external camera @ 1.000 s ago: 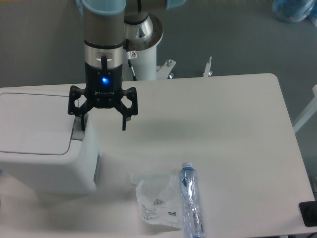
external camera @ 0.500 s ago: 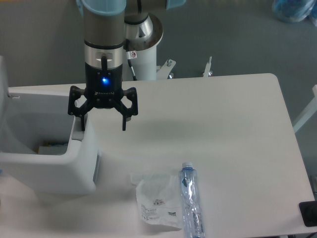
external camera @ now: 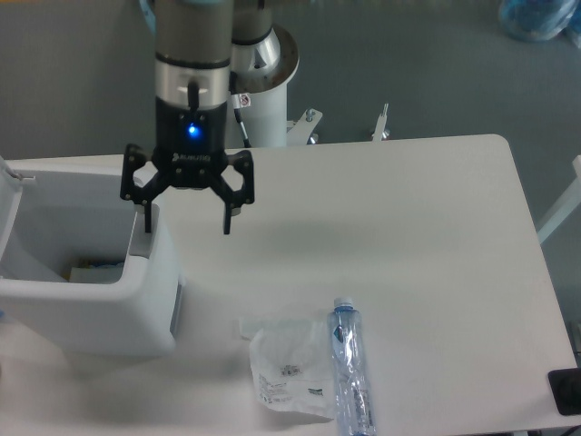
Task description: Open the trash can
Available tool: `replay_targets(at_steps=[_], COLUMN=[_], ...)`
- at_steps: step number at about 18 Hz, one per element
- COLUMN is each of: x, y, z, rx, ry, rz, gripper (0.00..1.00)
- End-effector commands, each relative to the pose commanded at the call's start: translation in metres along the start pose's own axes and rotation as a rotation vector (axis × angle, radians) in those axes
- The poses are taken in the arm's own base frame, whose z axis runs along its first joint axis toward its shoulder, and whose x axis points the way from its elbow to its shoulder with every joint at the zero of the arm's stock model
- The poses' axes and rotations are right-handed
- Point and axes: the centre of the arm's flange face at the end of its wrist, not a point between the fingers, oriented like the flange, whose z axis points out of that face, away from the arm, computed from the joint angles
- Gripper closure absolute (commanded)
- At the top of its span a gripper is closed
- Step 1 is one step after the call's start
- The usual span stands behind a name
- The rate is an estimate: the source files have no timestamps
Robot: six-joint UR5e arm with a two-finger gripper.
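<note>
The large boxy white plastic trash can (external camera: 91, 300) sat at the table's left edge, lid up — directly under the black two-finger gripper (external camera: 187, 216), whose jaws were spread, holding nothing, one finger over the bin's right rim.

Trash can (external camera: 136, 313): smooth white plastic. Bench (external camera: 408, 236): matt white. Bottle (external camera: 352, 368) and bag (external camera: 286, 368): clear, glossy plastic. End effector (external camera: 186, 218): matt black.

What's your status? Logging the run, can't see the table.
Claw open, empty, above the bin's right rim. Trash can open, lid flipped up at left. Plastic bottle and clear bag lie on the table, well clear.
</note>
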Motion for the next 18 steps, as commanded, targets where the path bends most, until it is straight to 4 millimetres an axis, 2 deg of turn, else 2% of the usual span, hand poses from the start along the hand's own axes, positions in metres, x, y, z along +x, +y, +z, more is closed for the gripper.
replay_targets(at_steps=[2, 4, 5, 7, 10, 12, 15, 18], x=[-0.025, -0.048, -0.063, -0.09, -0.131, -0.156, -0.175, -0.175], y=[-0.008, -0.009, -0.009, -0.007, 0.0, 0.003, 0.015, 0.018], z=[-0.008, -0.007, -0.005, 0.015, 0.028, 0.03, 0.034, 0.035], rx=[0.025, 0.015, 0.006, -0.053, -0.144, -0.187, -0.255, -0.275], ry=[-0.028, -0.053, -0.079, -0.163, -0.263, -0.286, -0.286, -0.277], rz=[0.037, 0.104, 0.116, 0.161, 0.296, 0.386, 0.463, 0.494], gripper=[0.0, 0.0, 0.0, 0.0, 0.0, 0.0, 0.0, 0.0])
